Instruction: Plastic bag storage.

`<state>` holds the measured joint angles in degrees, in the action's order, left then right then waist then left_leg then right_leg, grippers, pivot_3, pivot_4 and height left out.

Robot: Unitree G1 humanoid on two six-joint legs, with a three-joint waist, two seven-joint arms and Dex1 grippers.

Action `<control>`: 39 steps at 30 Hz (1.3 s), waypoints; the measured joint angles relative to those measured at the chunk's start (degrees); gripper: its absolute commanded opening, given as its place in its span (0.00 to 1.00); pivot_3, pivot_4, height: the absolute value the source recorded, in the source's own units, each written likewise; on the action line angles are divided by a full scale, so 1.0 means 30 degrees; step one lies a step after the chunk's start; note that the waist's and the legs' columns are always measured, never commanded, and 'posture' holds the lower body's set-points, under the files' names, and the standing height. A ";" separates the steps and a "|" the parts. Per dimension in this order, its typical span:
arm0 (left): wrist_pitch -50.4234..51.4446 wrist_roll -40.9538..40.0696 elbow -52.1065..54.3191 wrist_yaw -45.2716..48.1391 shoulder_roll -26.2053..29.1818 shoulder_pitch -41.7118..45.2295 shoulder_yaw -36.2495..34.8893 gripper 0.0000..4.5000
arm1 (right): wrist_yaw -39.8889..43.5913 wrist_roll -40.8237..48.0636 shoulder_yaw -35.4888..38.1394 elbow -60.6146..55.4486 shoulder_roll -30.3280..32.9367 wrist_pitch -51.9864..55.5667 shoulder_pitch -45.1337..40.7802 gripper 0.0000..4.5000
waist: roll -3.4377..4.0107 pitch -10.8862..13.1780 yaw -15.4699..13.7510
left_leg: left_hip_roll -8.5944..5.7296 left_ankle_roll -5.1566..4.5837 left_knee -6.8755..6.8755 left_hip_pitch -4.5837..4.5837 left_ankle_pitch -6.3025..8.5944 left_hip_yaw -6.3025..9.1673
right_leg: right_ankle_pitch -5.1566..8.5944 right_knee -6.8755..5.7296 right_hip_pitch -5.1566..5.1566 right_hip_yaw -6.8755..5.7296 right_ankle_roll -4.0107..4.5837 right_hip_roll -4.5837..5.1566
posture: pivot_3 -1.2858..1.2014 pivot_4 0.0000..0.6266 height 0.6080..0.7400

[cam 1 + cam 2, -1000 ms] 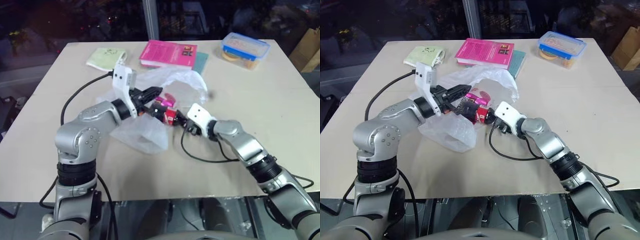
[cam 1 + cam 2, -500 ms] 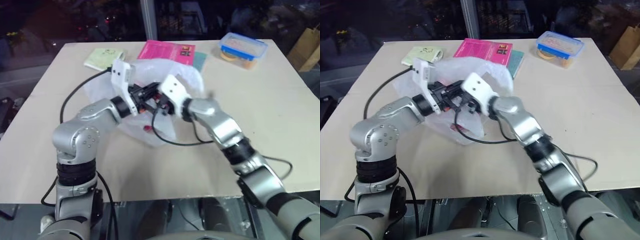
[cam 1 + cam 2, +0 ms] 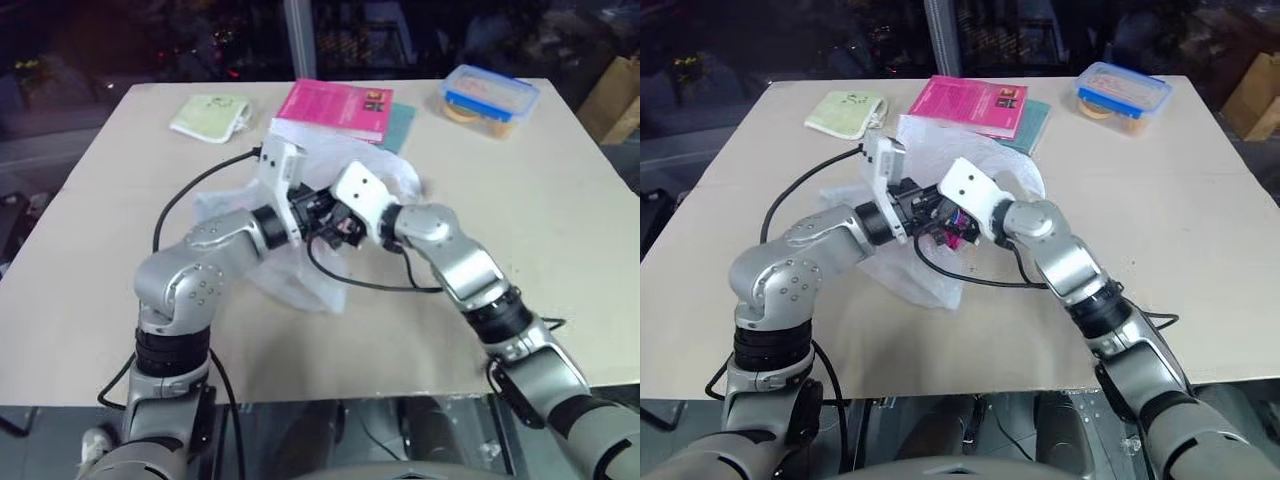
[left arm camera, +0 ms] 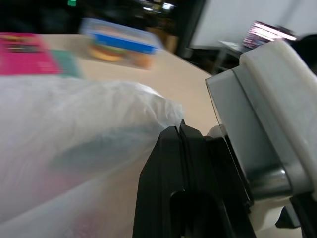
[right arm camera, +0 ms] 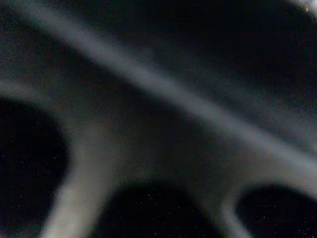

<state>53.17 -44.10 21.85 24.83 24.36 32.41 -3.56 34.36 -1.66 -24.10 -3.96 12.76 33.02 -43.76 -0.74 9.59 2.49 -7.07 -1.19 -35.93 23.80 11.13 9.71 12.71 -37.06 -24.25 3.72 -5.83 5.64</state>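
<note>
The plastic bag [image 3: 300, 275], thin, crinkly and translucent white, lies bunched at the middle of the tabletop [image 3: 560, 200]. The left gripper [image 4: 179, 130] has its jaws shut on a fold of it. The right gripper [image 3: 952, 228] meets it there; how its jaws stand cannot be told. At twelve o'clock lies a pink book [image 3: 335, 108], its print unreadable.

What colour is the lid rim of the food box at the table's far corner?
Blue, on the clear food box; it shows best in the left eye view.
</note>
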 measured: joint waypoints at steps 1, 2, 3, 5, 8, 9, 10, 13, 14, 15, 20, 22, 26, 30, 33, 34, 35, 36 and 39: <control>-0.0050 -0.0068 0.0043 0.0068 -0.0003 0.0011 0.0214 0.00 | 0.0058 0.0153 0.0072 -0.1063 0.0321 0.0810 0.0377 0.80 | 0.0000 0.0000 0.0024 | 0.0013 0.0001 0.0000 -0.0004 0.0002 -0.0008 | 0.0000 -0.0005 -0.0003 0.0008 0.0000 -0.0014 | 0.52 0.24 1.00; -0.0096 -0.0163 0.0055 0.0146 -0.0006 0.0040 0.0402 0.00 | 0.0073 0.0377 0.0207 -0.2178 0.0633 0.1772 0.0772 0.80 | 0.0002 -0.0001 0.0000 | 0.0029 0.0006 -0.0002 -0.0009 0.0005 -0.0006 | 0.0000 -0.0008 -0.0002 0.0007 0.0001 -0.0029 | 0.52 0.24 1.00; -0.0168 -0.0139 -0.0019 0.0146 0.0048 -0.0001 0.0386 0.00 | 0.0214 0.0723 0.0721 -0.3695 0.1112 0.2808 0.1437 0.80 | 0.0004 -0.0003 -0.0051 | 0.0032 0.0007 -0.0005 -0.0008 0.0008 0.0004 | 0.0001 -0.0009 0.0001 -0.0002 0.0002 -0.0034 | 0.52 0.24 1.00; -0.0437 -0.0162 -0.0439 0.0141 0.0295 0.0034 0.0507 0.00 | -0.0186 0.1324 0.1788 -0.6843 0.1823 0.6270 0.2752 0.80 | -0.0002 -0.0007 -0.0131 | 0.0031 -0.0003 -0.0023 0.0005 0.0018 -0.0006 | -0.0001 -0.0004 0.0003 0.0003 0.0001 -0.0031 | 0.52 0.24 1.00; -0.0675 -0.0170 -0.0441 0.0129 0.0312 0.0359 0.0667 0.00 | -0.0564 0.2177 0.2272 -0.7789 0.1805 0.7971 0.2931 0.80 | 0.0000 -0.0007 -0.0092 | 0.0030 -0.0036 -0.0023 -0.0008 0.0037 -0.0032 | -0.0008 -0.0006 0.0004 0.0025 0.0006 -0.0024 | 0.52 0.24 1.00; -0.0772 -0.0168 -0.0437 0.0129 0.0337 0.0360 0.0781 0.00 | -0.0551 0.2316 0.2272 -0.7936 0.2017 0.8053 0.2963 0.80 | 0.0000 -0.0007 -0.0122 | 0.0030 -0.0036 -0.0022 -0.0009 0.0037 -0.0028 | -0.0008 -0.0006 0.0005 0.0021 0.0006 -0.0024 | 0.52 0.24 1.00; -0.0828 -0.0158 -0.0452 0.0100 0.0336 0.0347 0.0962 0.00 | -0.0604 0.2382 0.2230 -0.7990 0.2356 0.7950 0.3032 0.86 | 0.0000 -0.0007 -0.0149 | 0.0030 -0.0036 -0.0022 -0.0004 0.0037 -0.0026 | -0.0008 -0.0005 0.0005 0.0015 0.0006 -0.0023 | 0.52 0.24 1.00; -0.0933 -0.0159 -0.0496 -0.0004 0.0347 0.0232 0.1169 0.00 | -0.0935 0.2388 0.2064 -0.7799 0.2700 0.7526 0.3177 0.98 | 0.0000 -0.0006 -0.0166 | 0.0030 -0.0028 -0.0023 -0.0003 0.0032 -0.0032 | -0.0008 -0.0002 0.0004 0.0016 0.0006 -0.0021 | 0.52 0.24 1.00; -0.0947 -0.0160 -0.0496 -0.0048 0.0405 0.0200 0.1188 0.00 | -0.1142 0.2387 0.1991 -0.7681 0.2750 0.7370 0.3202 0.98 | 0.0000 -0.0006 -0.0148 | 0.0030 -0.0023 -0.0023 -0.0003 0.0029 -0.0035 | -0.0008 -0.0002 0.0003 0.0018 0.0007 -0.0021 | 0.52 0.24 1.00; -0.0998 -0.0161 -0.0497 -0.0075 0.0425 0.0188 0.1192 0.00 | -0.1269 0.2387 0.1967 -0.7573 0.2767 0.7211 0.3198 0.98 | 0.0000 -0.0006 -0.0144 | 0.0030 -0.0022 -0.0023 -0.0002 0.0029 -0.0032 | -0.0008 -0.0002 0.0003 0.0018 0.0007 -0.0022 | 0.52 0.24 1.00; -0.1218 -0.0179 -0.0594 -0.0324 0.0543 0.0291 0.1193 0.00 | -0.1538 0.2444 0.1846 -0.7255 0.3067 0.6490 0.3116 0.98 | -0.0001 -0.0007 -0.0173 | 0.0028 -0.0001 -0.0025 0.0001 0.0016 -0.0034 | -0.0008 0.0000 0.0005 0.0017 0.0006 -0.0019 | 0.52 0.24 1.00; -0.1134 -0.0510 -0.0771 -0.0353 0.0543 0.0299 0.1217 0.00 | -0.1520 0.2196 0.1107 -0.7110 0.4229 0.5288 0.2903 0.98 | -0.0003 -0.0004 -0.0175 | 0.0024 -0.0004 -0.0027 0.0003 0.0017 -0.0042 | -0.0008 0.0004 0.0005 0.0018 0.0005 -0.0011 | 0.52 0.24 1.00; -0.1000 -0.1102 -0.0954 -0.0653 0.0588 0.0366 0.1219 0.00 | -0.1666 0.1431 0.0332 -0.6373 0.5030 0.3435 0.2247 0.98 | -0.0006 -0.0003 -0.0110 | 0.0033 0.0007 -0.0026 0.0000 0.0011 -0.0043 | -0.0008 0.0005 0.0004 0.0015 0.0005 -0.0023 | 0.52 0.24 1.00; -0.1332 -0.0677 -0.1114 -0.0836 0.1298 0.0528 0.1208 0.00 | -0.2093 0.1295 0.0016 -0.4593 0.3968 0.3280 0.1291 0.98 | -0.0006 -0.0003 -0.0079 | 0.0056 0.0008 -0.0020 -0.0005 0.0010 -0.0042 | -0.0009 0.0003 0.0003 0.0018 0.0010 -0.0046 | 0.52 0.24 1.00; -0.2611 0.0866 -0.1065 -0.0643 0.2080 0.0657 0.1418 0.00 | -0.2289 0.1564 0.0033 -0.3633 0.3038 0.3167 0.0840 0.98 | -0.0007 -0.0002 -0.0112 | 0.0050 0.0011 -0.0020 0.0004 0.0009 -0.0049 | -0.0012 0.0019 0.0003 0.0020 0.0013 -0.0037 | 0.52 0.24 1.00; -0.2841 0.1178 -0.1078 -0.0675 0.2082 0.0682 0.1435 0.00 | -0.2377 0.1566 0.0049 -0.3529 0.2971 0.3146 0.0725 0.98 | -0.0008 -0.0002 -0.0137 | 0.0044 0.0010 -0.0020 0.0005 0.0009 -0.0048 | -0.0013 0.0025 0.0005 0.0020 0.0013 -0.0032 | 0.52 0.24 1.00; -0.3040 0.1466 -0.1132 -0.0754 0.2082 0.0758 0.1450 0.00 | -0.2471 0.1563 0.0061 -0.3453 0.2909 0.3145 0.0604 0.98 | -0.0009 -0.0002 -0.0183 | 0.0041 0.0010 -0.0021 0.0008 0.0009 -0.0042 | -0.0013 0.0029 0.0006 0.0019 0.0013 -0.0031 | 0.52 0.24 1.00; -0.3241 0.1794 -0.1196 -0.0876 0.2081 0.0830 0.1515 0.00 | -0.2544 0.1557 0.0068 -0.3370 0.2880 0.3148 0.0506 0.98 | -0.0009 -0.0003 -0.0218 | 0.0040 0.0010 -0.0021 0.0008 0.0010 -0.0040 | -0.0014 0.0031 0.0006 0.0018 0.0013 -0.0031 | 0.52 0.24 1.00; -0.3816 0.3116 -0.1385 -0.1465 0.2051 0.1089 0.2183 0.00 | -0.2890 0.1321 0.0146 -0.3170 0.2885 0.3159 0.0482 0.98 | -0.0009 -0.0003 -0.0279 | 0.0041 0.0010 -0.0021 0.0007 0.0010 -0.0041 | -0.0014 0.0029 0.0006 0.0015 0.0013 -0.0033 | 0.52 0.24 1.00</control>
<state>41.72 -34.75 17.69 20.43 30.51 35.67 2.99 25.69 2.31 -23.66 -13.47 21.42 42.50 -42.31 -0.76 9.58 1.65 -6.95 -1.16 -35.99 23.82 11.16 9.59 12.67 -36.97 -24.23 3.77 -5.79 5.54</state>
